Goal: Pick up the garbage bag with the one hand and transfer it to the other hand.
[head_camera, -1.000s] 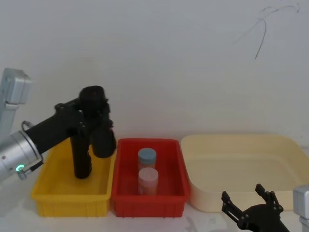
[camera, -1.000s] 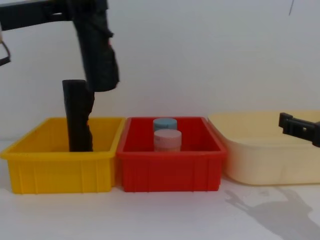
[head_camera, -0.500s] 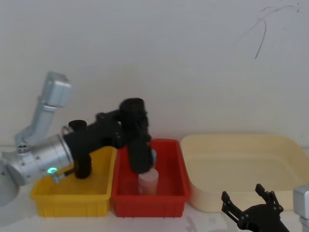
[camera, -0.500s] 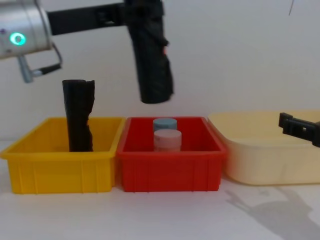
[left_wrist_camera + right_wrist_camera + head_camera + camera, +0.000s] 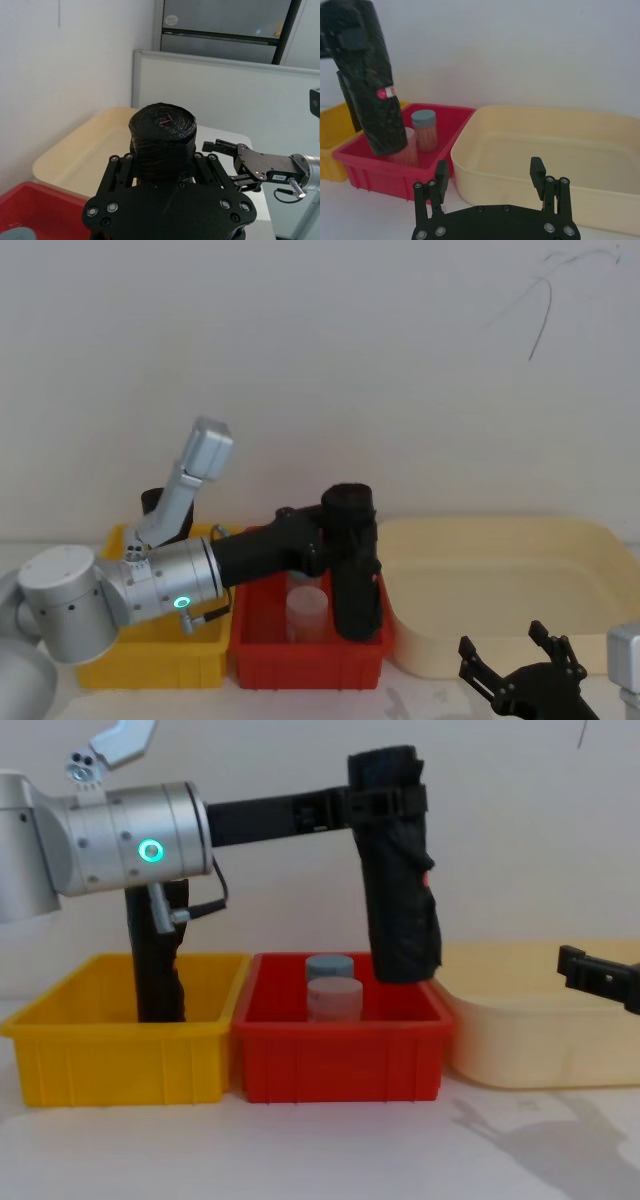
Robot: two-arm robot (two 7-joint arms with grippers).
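The garbage bag [image 5: 400, 890], a thick black crinkled roll with a small red mark, hangs upright in the air. It is over the right end of the red bin [image 5: 340, 1060], and its lower end dips to about rim level. My left gripper [image 5: 388, 802] is shut on the bag near its top, reaching in from the left on a silver joint with a green ring. From above, the bag [image 5: 355, 575] stands beside the cream tub [image 5: 500, 570]. My right gripper [image 5: 520, 665] waits low at the front right with its fingers [image 5: 441, 172] spread open, well apart from the bag [image 5: 367, 85].
A slimmer black roll [image 5: 155, 970] stands in the yellow bin [image 5: 120, 1065] at the left. Two lidded jars [image 5: 333, 990] sit in the red bin, just left of the hanging bag. The cream tub [image 5: 530, 1040] lies between the bag and the right gripper.
My left arm has swung to the right with the bag, from over the yellow bin to the red bin's right end. The right gripper has stayed still and open.
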